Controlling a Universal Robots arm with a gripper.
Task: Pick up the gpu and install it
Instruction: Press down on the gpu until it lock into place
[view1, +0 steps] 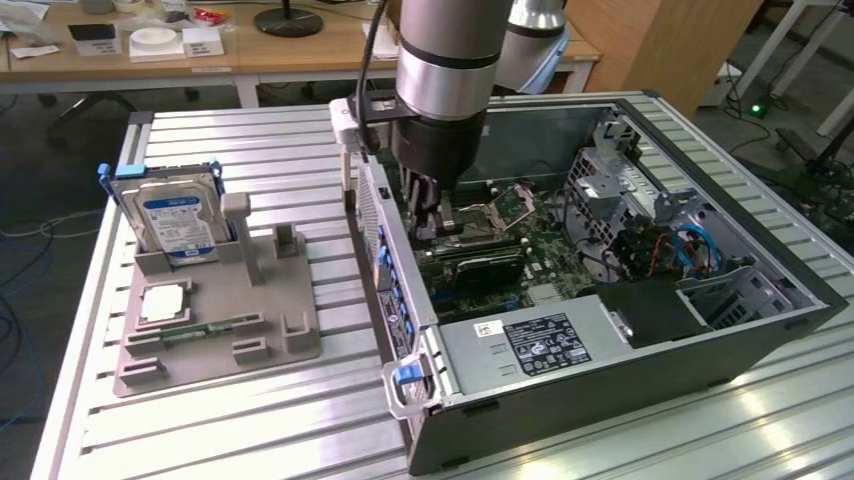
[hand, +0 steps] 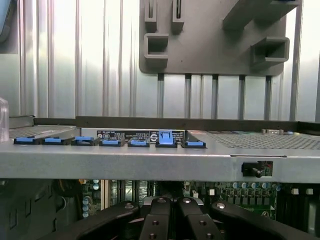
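Ribbed aluminium decking carries everything we work on: an opened computer case (view1: 627, 300) on the exterior view's right and a grey holder tray (view1: 220, 310) on its left, with desks and cables in the room behind.

Our gripper (view1: 434, 225) is down inside the case, over the motherboard (view1: 534, 255) near the rear wall, and its fingers (hand: 172, 220) are pressed together, as the wrist view shows. Directly under them lies the gpu (view1: 478, 262), a slim dark card lying flat along the board, its long edge perpendicular to the case's back panel. We cannot tell whether the fingers pinch its top edge or simply bear on it, nor whether it is fully seated.

We judge that we are at the seating stage. To do it well, we keep the push straight down over the slot, hold the card square to the board so neither end rides high, and make sure the end bracket lines up with the row of blue retention clips (hand: 110, 142) on the rear panel. Any sideways drag risks bending the connector edge.

The card looks thin and rigid, with a dark body; its bracket end is hidden by the gripper. On the tray, the hard drive (view1: 176, 222) stands upright, well apart from our work.
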